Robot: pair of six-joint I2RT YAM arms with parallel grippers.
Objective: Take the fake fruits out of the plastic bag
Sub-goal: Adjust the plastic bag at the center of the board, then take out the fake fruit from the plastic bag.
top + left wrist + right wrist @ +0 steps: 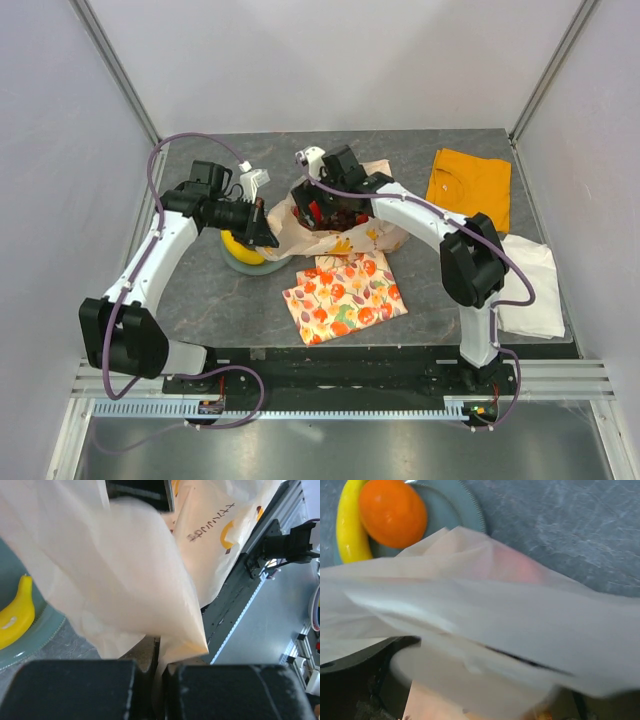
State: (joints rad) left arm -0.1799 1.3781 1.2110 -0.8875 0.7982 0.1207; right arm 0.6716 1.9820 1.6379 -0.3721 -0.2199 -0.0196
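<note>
Dark print (210, 527) on the plastic bag (130, 580), possibly Japanese, unreadable.

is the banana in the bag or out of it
Out: the banana lies on the teal plate beside the orange, outside the plastic bag.

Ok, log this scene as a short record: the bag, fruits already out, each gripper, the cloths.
bag: thin translucent cream plastic bag, bunched on the table between the two grippers
fruits out: yellow plastic banana and orange plastic fruit, touching, on the round teal plate
still inside: a reddish shape shows through the film; kind unclear
left gripper: shut on the bag's film
right gripper: at the bag's mouth; open
cloths: fruit-print cloth, mustard cloth, folded white cloth
</note>
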